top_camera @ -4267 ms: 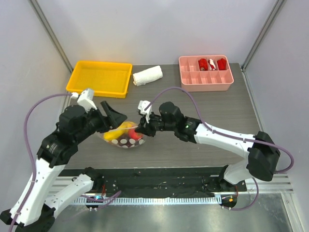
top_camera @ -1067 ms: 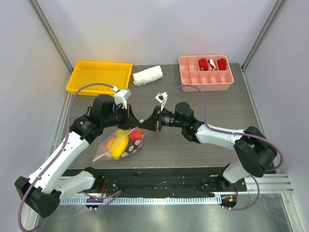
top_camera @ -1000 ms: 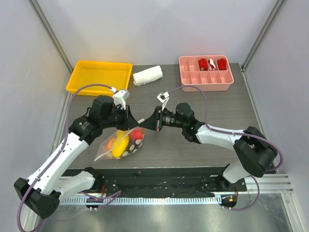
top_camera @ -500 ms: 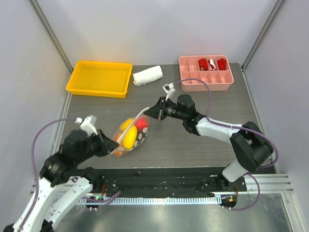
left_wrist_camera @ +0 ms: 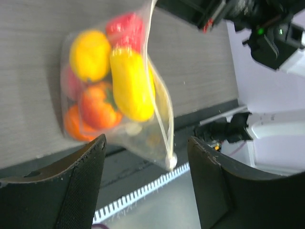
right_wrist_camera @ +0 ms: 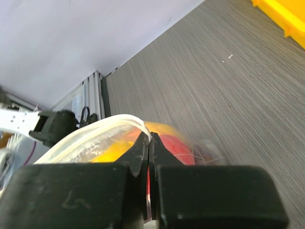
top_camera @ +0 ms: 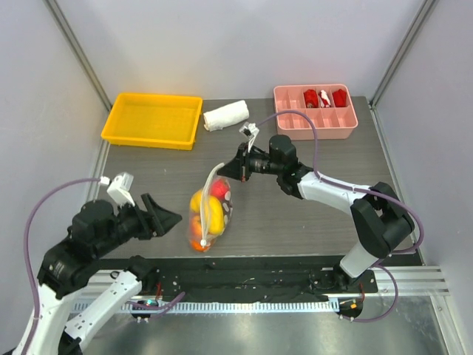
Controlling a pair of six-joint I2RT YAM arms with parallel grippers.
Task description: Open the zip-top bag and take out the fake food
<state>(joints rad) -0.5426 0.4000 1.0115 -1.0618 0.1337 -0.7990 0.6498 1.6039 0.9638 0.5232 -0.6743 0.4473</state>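
Observation:
The zip-top bag (top_camera: 209, 211) hangs in the air over the middle of the table, its top edge pinched by my right gripper (top_camera: 233, 167). The jaws are shut on the bag's zip rim (right_wrist_camera: 121, 121). Inside it is the fake food (top_camera: 205, 214): yellow, red and orange pieces, which also show in the left wrist view (left_wrist_camera: 112, 90). My left gripper (top_camera: 168, 217) is open and empty, just left of the bag and apart from it. In the left wrist view the bag (left_wrist_camera: 143, 129) hangs between and beyond the spread fingers (left_wrist_camera: 81, 186).
A yellow tray (top_camera: 153, 119) stands at the back left, a rolled white cloth (top_camera: 225, 116) beside it, and a pink divided tray (top_camera: 315, 112) with red items at the back right. The table's near edge with a black rail (top_camera: 244, 281) runs below the bag.
My left gripper has let go of the bag and drawn back to the left, now open. My right gripper has kept hold of the bag, which now hangs down from it.

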